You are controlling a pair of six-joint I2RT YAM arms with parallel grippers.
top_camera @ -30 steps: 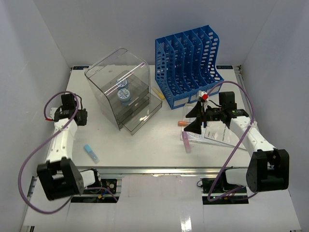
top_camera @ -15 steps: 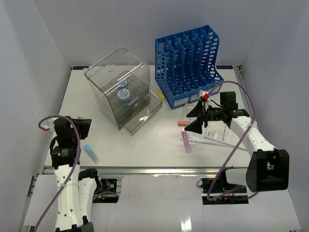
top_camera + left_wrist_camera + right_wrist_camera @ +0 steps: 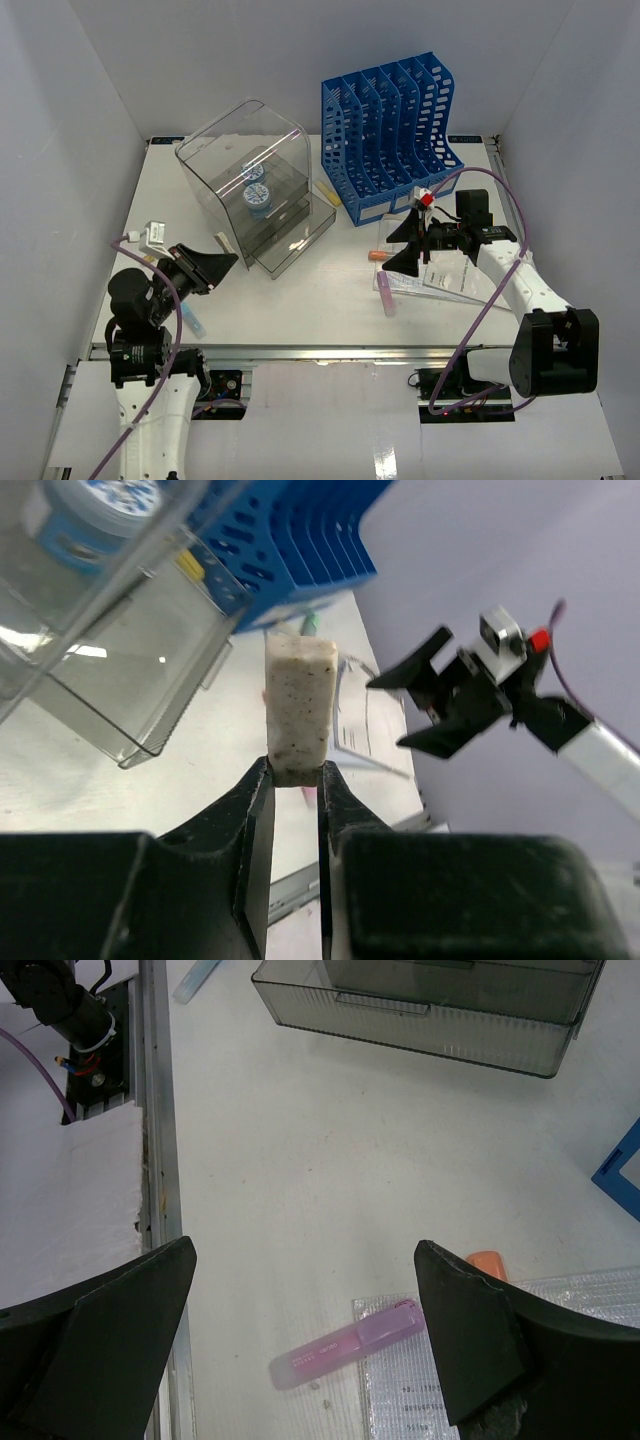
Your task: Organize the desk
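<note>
White with dark flecks, a small eraser-like block stands upright in the left gripper. The jaws are clamped on its lower end. Most of the block projects above the fingers, which leaves its free end available for set-down.

This gripper is raised off the desk near the front left corner and points toward the clear drawer box, whose lower drawer projects forward of the housing. Judgement: the block is bound for that drawer and is partway through the carry.

The right gripper hangs with its jaws spread wide, holding nothing. Below it lie a pink highlighter, partly on a plastic sleeve, and an orange piece at the sleeve's edge. Judgement: it is stationed there for a pick from this cluster.

The desk spans the floor of the enclosure under both arms. It carries the blue file rack at rear right and the drawer box beside it. A pale blue item lies loose near the front rail.

Judgement: tidying is incomplete. The narrow hold on the block's end may let it pivot if it meets the drawer wall.
</note>
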